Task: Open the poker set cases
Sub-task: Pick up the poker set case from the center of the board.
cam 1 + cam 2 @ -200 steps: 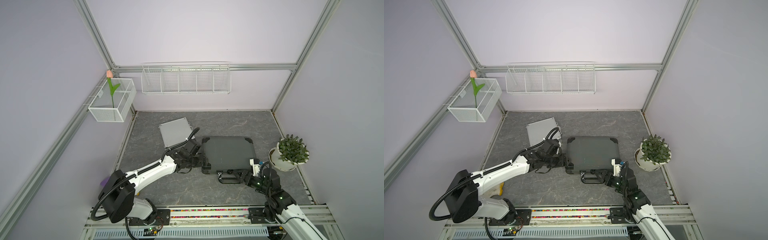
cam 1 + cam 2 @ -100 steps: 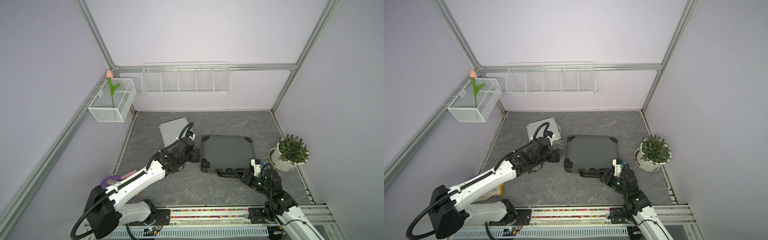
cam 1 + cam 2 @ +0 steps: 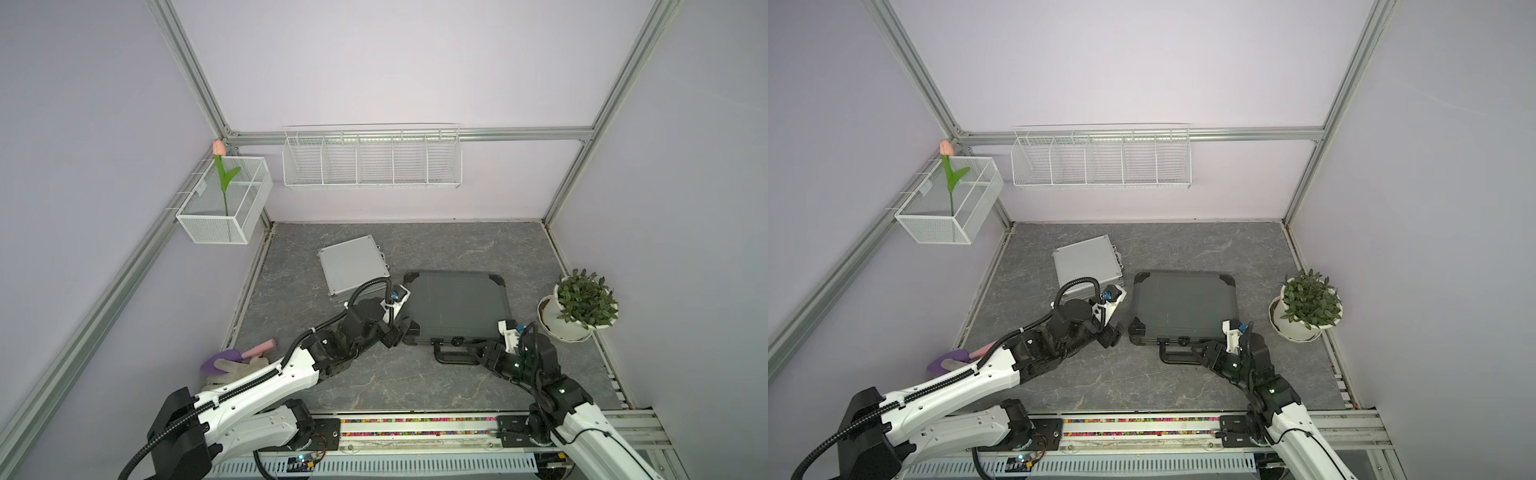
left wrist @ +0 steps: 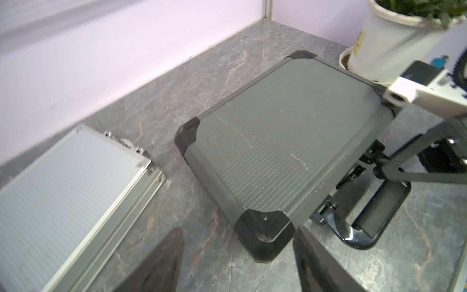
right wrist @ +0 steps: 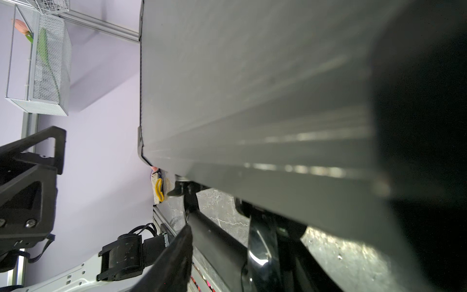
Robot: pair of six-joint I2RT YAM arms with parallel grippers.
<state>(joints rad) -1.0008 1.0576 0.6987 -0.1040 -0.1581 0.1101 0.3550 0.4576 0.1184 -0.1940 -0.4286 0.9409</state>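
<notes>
Furthest left, toward the back of the table, the small silver case lies shut. I judge it light and rigid with a slick ribbed lid, so it is best worked at its edge fittings. My left arm stretches low across the table. The left gripper has its jaws spread, and the near-left corner guard of the dark grey case sits just ahead between them, unclamped. That case lies flat and closed mid-table. It is probably heavier, stiff and apt to slide, so I'd work at the front edge by the handle. My right gripper, wrist bent down, sits at the handle's right end. Whether it pinches anything I cannot tell.
</notes>
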